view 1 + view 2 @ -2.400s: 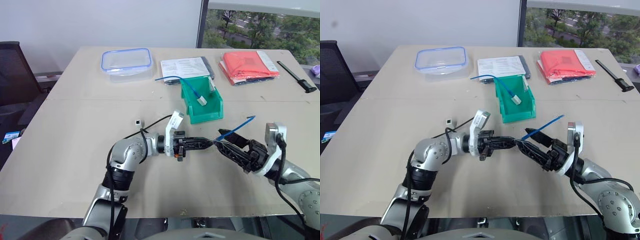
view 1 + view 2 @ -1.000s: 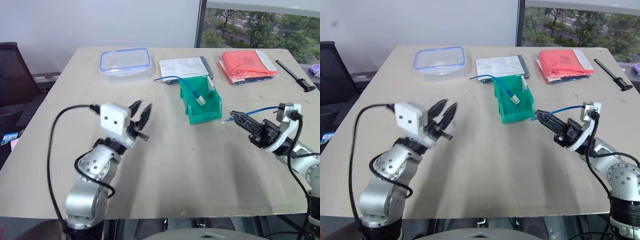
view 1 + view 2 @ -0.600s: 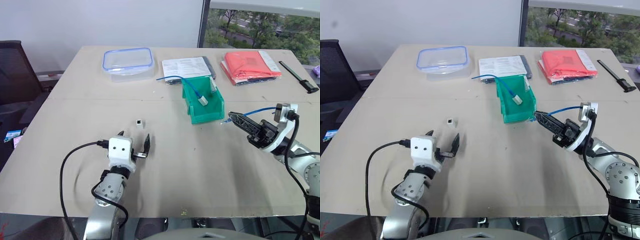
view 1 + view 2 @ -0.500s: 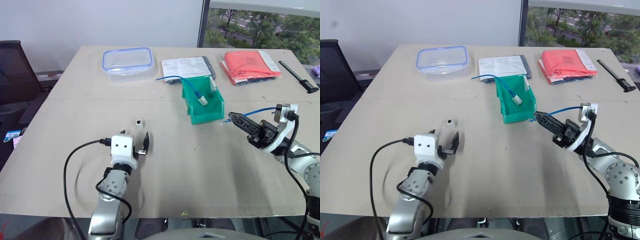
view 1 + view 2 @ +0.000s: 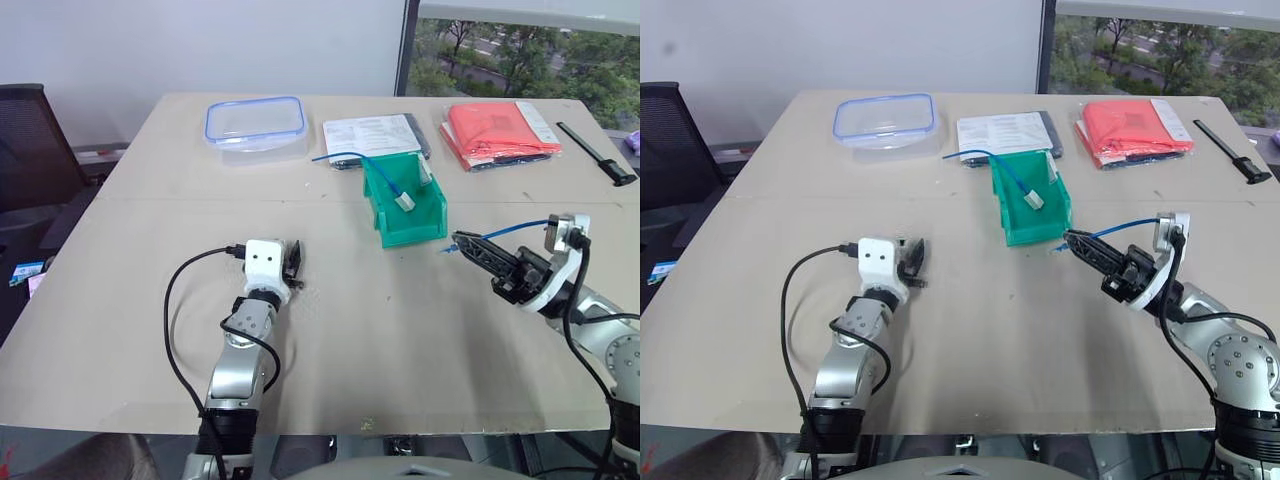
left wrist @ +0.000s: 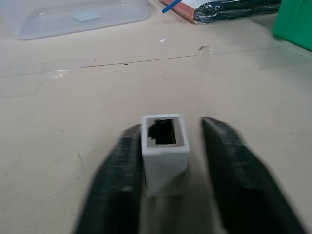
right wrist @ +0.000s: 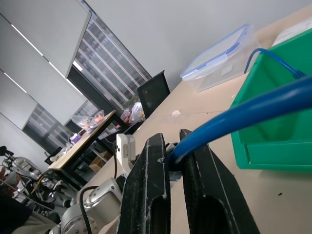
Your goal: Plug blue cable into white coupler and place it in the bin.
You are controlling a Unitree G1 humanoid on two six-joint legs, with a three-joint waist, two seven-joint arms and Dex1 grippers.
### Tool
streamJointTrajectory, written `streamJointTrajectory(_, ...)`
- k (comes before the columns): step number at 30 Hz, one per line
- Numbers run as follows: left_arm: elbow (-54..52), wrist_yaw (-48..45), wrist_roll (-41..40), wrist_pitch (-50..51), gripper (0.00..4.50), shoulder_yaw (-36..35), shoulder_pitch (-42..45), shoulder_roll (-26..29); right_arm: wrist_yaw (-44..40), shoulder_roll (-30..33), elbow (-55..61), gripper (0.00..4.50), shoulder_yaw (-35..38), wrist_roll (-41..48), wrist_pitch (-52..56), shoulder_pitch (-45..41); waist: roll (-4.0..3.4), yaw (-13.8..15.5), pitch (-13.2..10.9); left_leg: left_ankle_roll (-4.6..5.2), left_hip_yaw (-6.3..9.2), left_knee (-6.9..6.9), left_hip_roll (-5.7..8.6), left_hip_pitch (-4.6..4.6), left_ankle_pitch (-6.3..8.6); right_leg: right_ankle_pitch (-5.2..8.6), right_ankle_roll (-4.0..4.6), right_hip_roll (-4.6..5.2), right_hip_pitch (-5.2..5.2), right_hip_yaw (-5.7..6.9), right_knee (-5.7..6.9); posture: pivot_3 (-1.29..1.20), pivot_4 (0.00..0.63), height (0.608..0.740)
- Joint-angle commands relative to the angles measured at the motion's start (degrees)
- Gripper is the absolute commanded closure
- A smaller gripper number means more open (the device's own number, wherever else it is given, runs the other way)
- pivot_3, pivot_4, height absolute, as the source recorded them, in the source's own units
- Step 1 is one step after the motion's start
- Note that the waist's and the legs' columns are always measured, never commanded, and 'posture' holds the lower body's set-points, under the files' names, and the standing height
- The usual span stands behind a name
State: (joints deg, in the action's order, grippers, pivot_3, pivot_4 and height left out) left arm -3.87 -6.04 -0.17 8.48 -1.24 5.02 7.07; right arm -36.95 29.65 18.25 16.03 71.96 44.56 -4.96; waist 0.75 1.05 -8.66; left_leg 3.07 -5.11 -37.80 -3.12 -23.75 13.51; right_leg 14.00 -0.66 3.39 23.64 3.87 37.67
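Two risks are listed for you, view by view. Head views: your left gripper [image 5: 291, 262] lies low on the table [image 5: 140, 300] with the white coupler between its fingers, well apart from the bin [image 5: 405, 215]; your right gripper [image 5: 470, 243] hangs just beside the bin's open front, clenched on the blue cable [image 5: 515, 230], which arcs back over the wrist. A second blue cable with a white block already sits in the bin, so you could mistake it for the task's own. Left wrist view: the white coupler [image 6: 165, 151] stands on the table, socket facing up and away, one finger [image 6: 119, 185] touching its side, the other finger [image 6: 239, 180] apart with a gap; the jaws are not yet clamped on it. If you lift now, the coupler likely tips or slides out; if you close off-centre, it may twist and hide the socket. Right wrist view: the fingers [image 7: 151, 195] pinch the cable near its end, and the plug itself is hidden between them. A short, unseen plug tip may not reach or align with the socket.
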Motion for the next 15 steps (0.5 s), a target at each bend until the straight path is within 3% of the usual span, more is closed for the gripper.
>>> streamJointTrajectory(1,2.33,0.59,1.34,-0.44,4.10,0.82,-1.62,0.05,0.21,-0.52,2.69,4.50,0.88,0.10,-1.05,0.02,-0.03,-0.09,0.03,0.00,0.00,0.00,0.00,0.00,0.00,0.00,0.00,0.00,0.00,-0.01,0.00,0.00,0.150,0.736)
streamJointTrajectory(7,5.17,-2.84,1.03,-5.43,4.10,4.29,0.70,-0.74,1.69,-1.79,5.09,4.50,-1.80,-3.74,-2.23,-1.12,-0.09,0.08,0.06,0.00,0.01,0.01,0.00,-0.02,0.00,-0.01,0.02,0.00,0.00,0.02,-0.01,0.00,0.150,0.736)
streamJointTrajectory(15,8.74,-10.69,1.12,-8.14,4.10,9.62,4.87,-0.70,1.84,-2.92,4.28,4.50,-20.81,-37.77,-19.49,-9.69,-0.08,-0.10,0.05,0.01,-0.16,-0.06,0.09,-0.08,0.00,0.00,-0.13,0.17,0.03,0.09,-0.07,0.00,0.150,0.736)
